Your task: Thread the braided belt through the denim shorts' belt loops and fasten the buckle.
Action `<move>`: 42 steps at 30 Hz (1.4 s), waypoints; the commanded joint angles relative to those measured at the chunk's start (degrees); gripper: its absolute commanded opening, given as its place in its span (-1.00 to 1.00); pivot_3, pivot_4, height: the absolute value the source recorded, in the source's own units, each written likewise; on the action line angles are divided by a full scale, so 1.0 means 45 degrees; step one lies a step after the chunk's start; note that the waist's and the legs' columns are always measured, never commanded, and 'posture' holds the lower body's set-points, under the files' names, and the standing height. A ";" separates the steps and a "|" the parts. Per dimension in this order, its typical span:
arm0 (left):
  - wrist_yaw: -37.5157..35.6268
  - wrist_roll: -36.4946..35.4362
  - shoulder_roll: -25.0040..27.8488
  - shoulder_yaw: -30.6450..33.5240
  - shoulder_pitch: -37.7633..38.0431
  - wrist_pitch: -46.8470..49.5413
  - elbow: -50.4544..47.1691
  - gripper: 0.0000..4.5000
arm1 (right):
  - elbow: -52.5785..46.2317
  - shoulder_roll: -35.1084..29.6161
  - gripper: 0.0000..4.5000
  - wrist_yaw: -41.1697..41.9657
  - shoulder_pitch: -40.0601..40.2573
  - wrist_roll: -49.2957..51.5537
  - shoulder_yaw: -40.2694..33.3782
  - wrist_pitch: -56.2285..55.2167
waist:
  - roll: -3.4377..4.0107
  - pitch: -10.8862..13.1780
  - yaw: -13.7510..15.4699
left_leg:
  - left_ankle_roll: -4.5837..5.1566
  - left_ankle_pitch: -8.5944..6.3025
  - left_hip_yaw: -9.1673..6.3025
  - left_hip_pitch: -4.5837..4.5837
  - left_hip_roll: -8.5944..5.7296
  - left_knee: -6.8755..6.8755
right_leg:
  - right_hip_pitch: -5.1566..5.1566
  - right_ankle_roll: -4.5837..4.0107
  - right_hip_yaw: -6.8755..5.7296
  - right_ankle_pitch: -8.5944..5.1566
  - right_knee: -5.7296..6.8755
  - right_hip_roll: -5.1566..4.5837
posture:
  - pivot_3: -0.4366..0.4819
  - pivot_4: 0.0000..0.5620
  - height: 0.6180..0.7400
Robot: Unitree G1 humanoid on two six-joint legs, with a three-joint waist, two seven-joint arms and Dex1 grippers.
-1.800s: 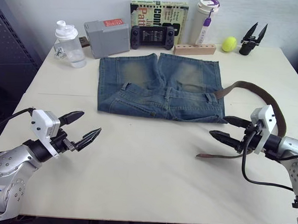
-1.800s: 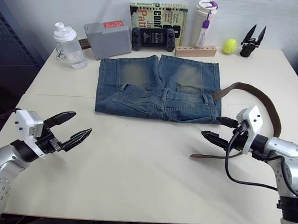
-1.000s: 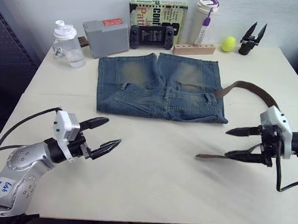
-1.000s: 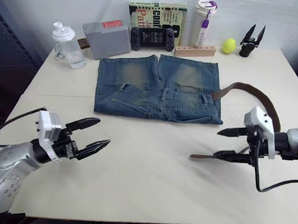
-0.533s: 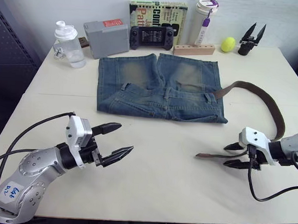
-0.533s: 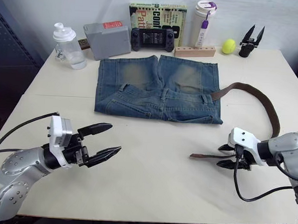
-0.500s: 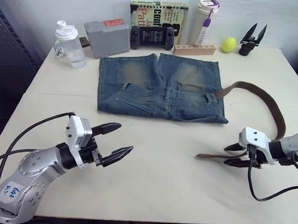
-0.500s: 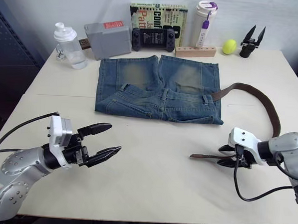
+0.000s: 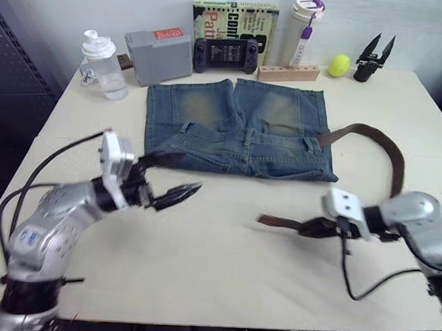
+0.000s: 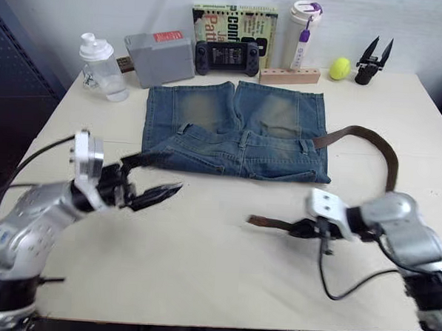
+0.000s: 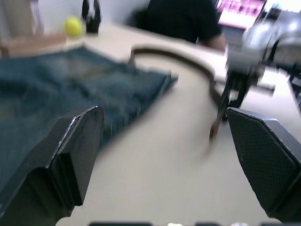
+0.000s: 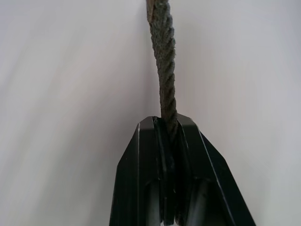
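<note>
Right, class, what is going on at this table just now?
A two-armed robot is working with a belt and denim shorts spread flat on the table. Its right gripper is shut on the belt near its free end, which is held just off the table in front of the shorts. The left gripper is open at the shorts' near left corner, holding nothing. No loop in view has the belt through it.

braided belt point(image 9: 388, 156) partly hid behind right arm, buckle not visible

Cream table point(image 9: 222, 284) against a pale wall point(image 9: 103, 4).
</note>
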 commanded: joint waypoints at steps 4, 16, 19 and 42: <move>-0.2186 0.0402 0.0002 -0.2094 -0.0782 0.0263 0.1063 1.00 | -0.1190 0.0992 -0.99 -0.1117 -0.1085 -0.0075 0.0497 0.1182 | -0.0008 0.0002 0.0017 | 0.0002 -0.0003 0.0001 -0.0018 -0.0009 0.0001 | -0.0003 0.0001 -0.0011 0.0000 -0.0010 0.0000 | -0.05 -0.47 0.76; -0.3458 0.1961 -0.0095 -0.3141 -0.1175 -0.0505 0.2455 1.00 | -0.1906 0.1148 -0.99 -0.1733 -0.1047 0.0083 0.0534 0.1563 | -0.0008 0.0002 -0.0001 | 0.0003 -0.0002 0.0005 -0.0023 -0.0007 0.0016 | -0.0006 0.0001 -0.0012 0.0000 -0.0004 0.0003 | -0.05 -0.47 0.76; -0.3490 0.2486 -0.0135 -0.3406 -0.1164 -0.0754 0.2616 1.00 | -0.2002 0.1087 -0.99 -0.1793 -0.0998 0.0101 0.0519 0.1594 | -0.0008 0.0002 -0.0002 | 0.0003 -0.0003 0.0005 -0.0023 -0.0007 0.0017 | -0.0006 0.0001 -0.0011 0.0000 -0.0001 0.0003 | -0.05 -0.47 0.76; -0.3646 0.2909 -0.0819 -0.3309 -0.1434 -0.1153 0.3397 -1.00 | -0.2380 0.1200 -0.62 -0.2147 -0.0989 0.0809 0.0046 0.2312 | -0.0008 0.0003 0.0001 | 0.0004 -0.0003 0.0005 -0.0023 -0.0007 0.0020 | -0.0005 0.0001 -0.0012 0.0000 -0.0001 0.0002 | -0.05 -0.47 0.76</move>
